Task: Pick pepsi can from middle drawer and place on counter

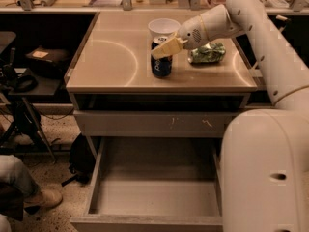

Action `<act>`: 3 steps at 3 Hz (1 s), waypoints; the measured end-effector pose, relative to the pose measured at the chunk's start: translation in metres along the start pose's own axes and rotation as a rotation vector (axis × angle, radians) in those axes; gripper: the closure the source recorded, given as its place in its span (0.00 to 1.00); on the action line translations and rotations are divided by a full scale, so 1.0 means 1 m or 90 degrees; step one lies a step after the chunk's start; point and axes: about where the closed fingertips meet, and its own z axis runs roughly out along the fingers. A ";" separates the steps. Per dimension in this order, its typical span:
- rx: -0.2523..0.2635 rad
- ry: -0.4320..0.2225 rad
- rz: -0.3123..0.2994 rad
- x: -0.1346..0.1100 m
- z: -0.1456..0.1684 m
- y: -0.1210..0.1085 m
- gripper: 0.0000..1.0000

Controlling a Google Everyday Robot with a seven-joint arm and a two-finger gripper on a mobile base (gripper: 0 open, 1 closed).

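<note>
The pepsi can point(161, 64) stands upright on the beige counter point(108, 57), near its middle, just in front of a white bowl point(163, 27). My gripper point(164, 48) reaches in from the right and is shut on the can's upper part, its beige fingers point(167, 47) across the top. The middle drawer point(154, 195) is pulled open below, with nothing on its grey floor. My arm's body point(265, 168) hides the drawer's right side.
A green crumpled metallic item point(206, 53) lies on the counter right of the can. A closed drawer face with pale scratches point(154, 124) sits above the open drawer. A person's leg and shoe point(34, 197) are at the lower left. A dark chair point(19, 81) stands left.
</note>
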 end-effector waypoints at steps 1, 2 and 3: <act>0.018 -0.022 -0.023 -0.017 -0.011 -0.008 0.82; 0.018 -0.022 -0.023 -0.017 -0.011 -0.008 0.58; 0.018 -0.022 -0.023 -0.017 -0.011 -0.008 0.35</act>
